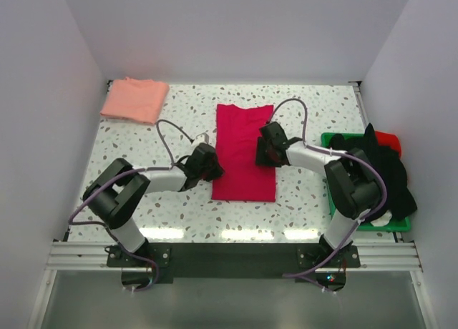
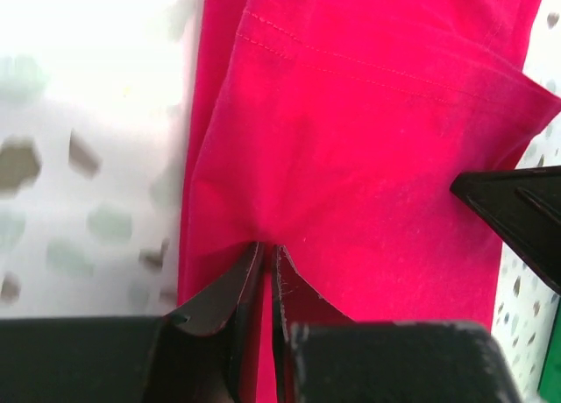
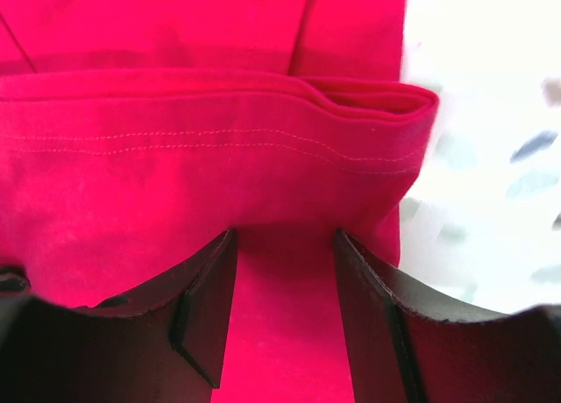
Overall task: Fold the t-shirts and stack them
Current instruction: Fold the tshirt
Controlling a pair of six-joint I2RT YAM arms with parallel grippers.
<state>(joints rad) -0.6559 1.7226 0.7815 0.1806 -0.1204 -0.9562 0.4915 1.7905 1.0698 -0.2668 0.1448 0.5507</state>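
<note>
The crimson-red t-shirt (image 1: 243, 154) lies as a long folded strip in the middle of the table. The salmon-pink t-shirt (image 1: 134, 99) lies folded at the far left corner. My left gripper (image 1: 211, 168) is at the red shirt's left edge; in the left wrist view it (image 2: 266, 250) is shut, pinching the red cloth (image 2: 368, 140). My right gripper (image 1: 266, 151) is at the shirt's right edge; in the right wrist view it (image 3: 285, 236) stands open, jaws wide apart over the red cloth (image 3: 202, 158), with a folded hem just ahead of the tips.
A green tray (image 1: 331, 139) at the right edge holds a heap of dark clothes (image 1: 383, 168) and something red (image 1: 387, 136). White walls close in the speckled table (image 1: 315, 107) on three sides. The right gripper's finger shows in the left wrist view (image 2: 517, 210).
</note>
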